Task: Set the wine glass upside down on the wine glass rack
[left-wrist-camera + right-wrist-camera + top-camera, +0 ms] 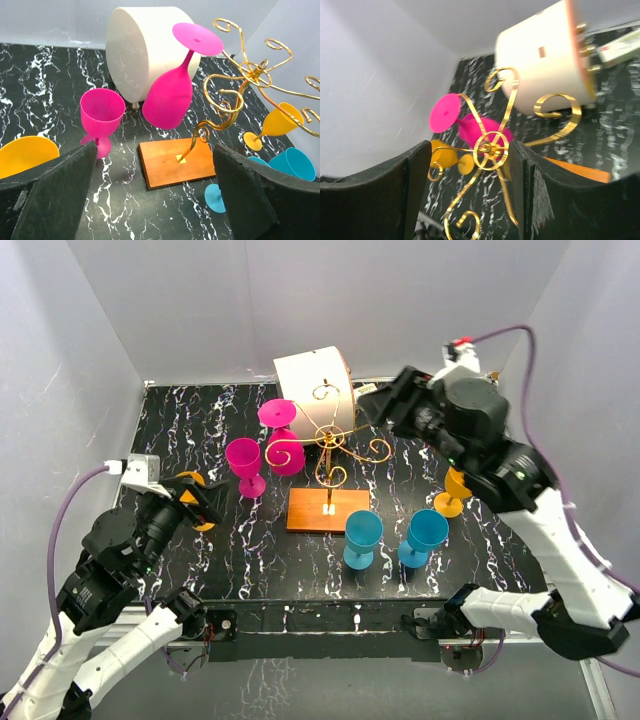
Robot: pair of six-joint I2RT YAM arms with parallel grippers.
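The wine glass [170, 97], magenta, hangs tilted with its foot up and bowl down on a scroll arm at the left side of the wine glass rack [310, 512]. It is apart from the left gripper [155, 150], whose jaws are spread wide with nothing between them. The right gripper [470, 165] hovers over the back of the rack near the white cylinder box [135, 50], its jaws also apart and empty. On the black marbled table [200, 440] around the rack stand a second magenta glass [243, 462], a left blue glass [362, 535], a right blue glass [427, 535] and an orange glass [455, 490], and another orange glass [27, 155] sits just beside the left gripper.
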